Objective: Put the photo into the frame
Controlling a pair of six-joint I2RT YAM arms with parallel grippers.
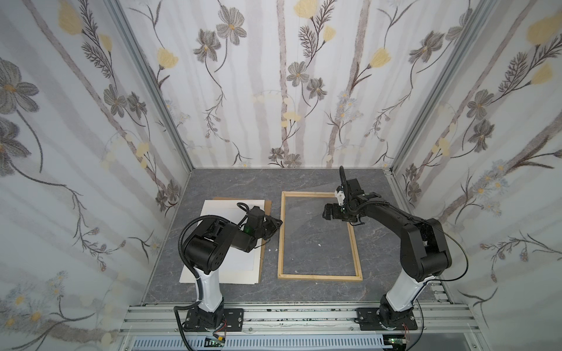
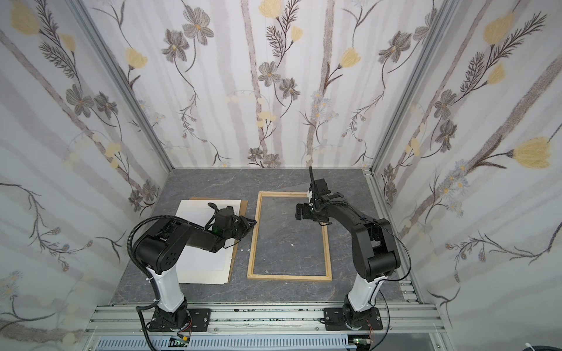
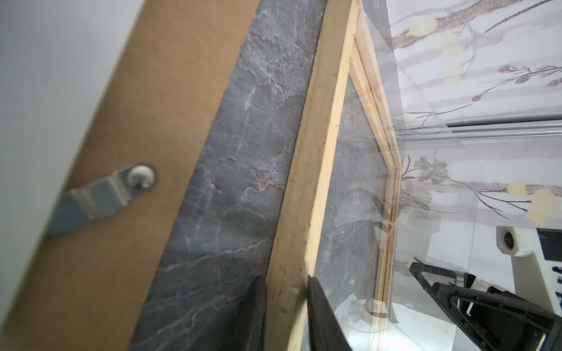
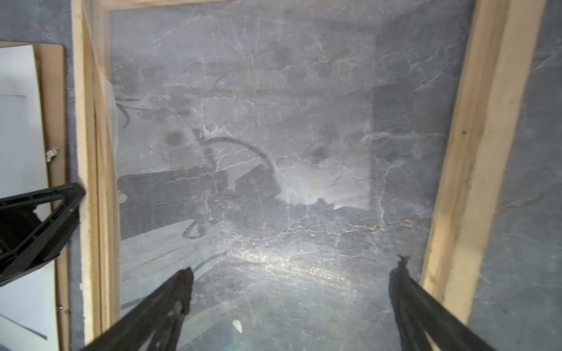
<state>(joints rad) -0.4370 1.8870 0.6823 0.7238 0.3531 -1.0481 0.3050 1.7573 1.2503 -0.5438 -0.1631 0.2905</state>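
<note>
The frame (image 1: 319, 277) (image 2: 289, 277) of pale wood strips lies flat at the table's middle, with a clear pane inside that mirrors the walls. My left gripper (image 1: 279, 223) (image 3: 286, 278) is shut on the frame's left strip (image 3: 316, 152), one finger on each side. My right gripper (image 1: 325, 212) (image 4: 295, 264) hangs open over the pane near the frame's far right part, holding nothing. The photo (image 1: 225, 264) (image 2: 200, 267) lies white side up, left of the frame and partly under my left arm.
A brown backing panel (image 1: 269, 204) (image 3: 152, 91) with a metal clip (image 3: 100, 197) lies under the photo and sticks out at its far and right edges. Small white crumbs (image 1: 319, 244) (image 4: 237, 325) lie inside the frame. Patterned walls enclose the table on three sides.
</note>
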